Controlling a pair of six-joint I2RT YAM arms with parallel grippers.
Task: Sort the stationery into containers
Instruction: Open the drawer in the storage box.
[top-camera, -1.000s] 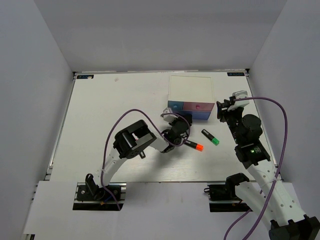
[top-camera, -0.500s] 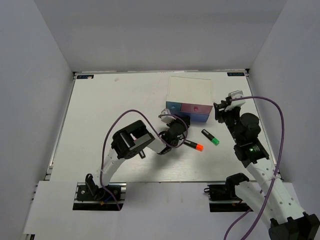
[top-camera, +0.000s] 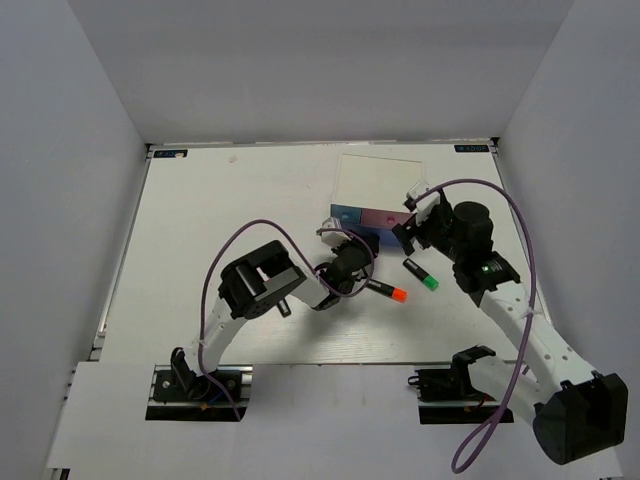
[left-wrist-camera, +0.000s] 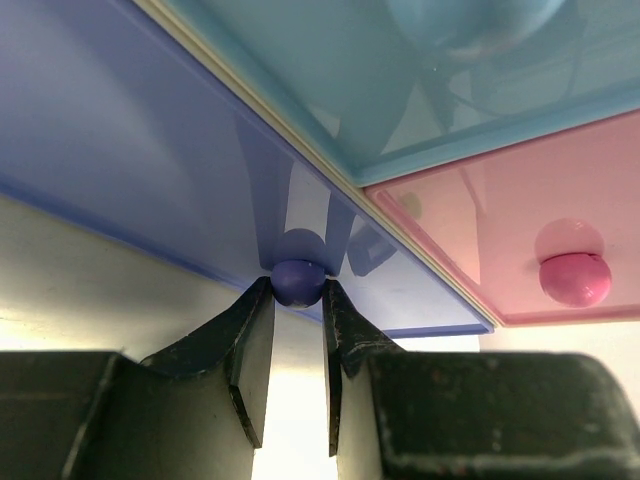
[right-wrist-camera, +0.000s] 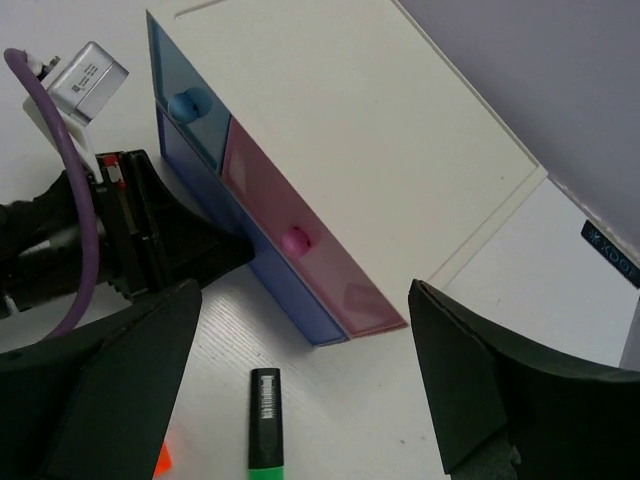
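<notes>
The white organiser (top-camera: 380, 180) stands at the back of the table, with blue (right-wrist-camera: 185, 105), pink (right-wrist-camera: 290, 235) and lavender (left-wrist-camera: 130, 150) drawer fronts. My left gripper (left-wrist-camera: 297, 295) is shut on the lavender drawer's round knob (left-wrist-camera: 298, 278); in the top view it (top-camera: 345, 245) sits at the organiser's front. My right gripper (right-wrist-camera: 302, 300) hangs open and empty over the organiser's front right corner (top-camera: 413, 218). A green-ended black marker (top-camera: 421, 275) (right-wrist-camera: 265, 420) and an orange-ended one (top-camera: 385, 291) lie on the table in front of the drawers.
The pink drawer's knob (left-wrist-camera: 573, 278) is just right of my left fingers. Purple cables (top-camera: 260, 228) loop over both arms. Grey walls close in the white table (top-camera: 200, 220) on three sides.
My right arm has swung left towards the organiser's front and its jaws have opened wide. My left gripper has stayed shut on the lavender knob.
</notes>
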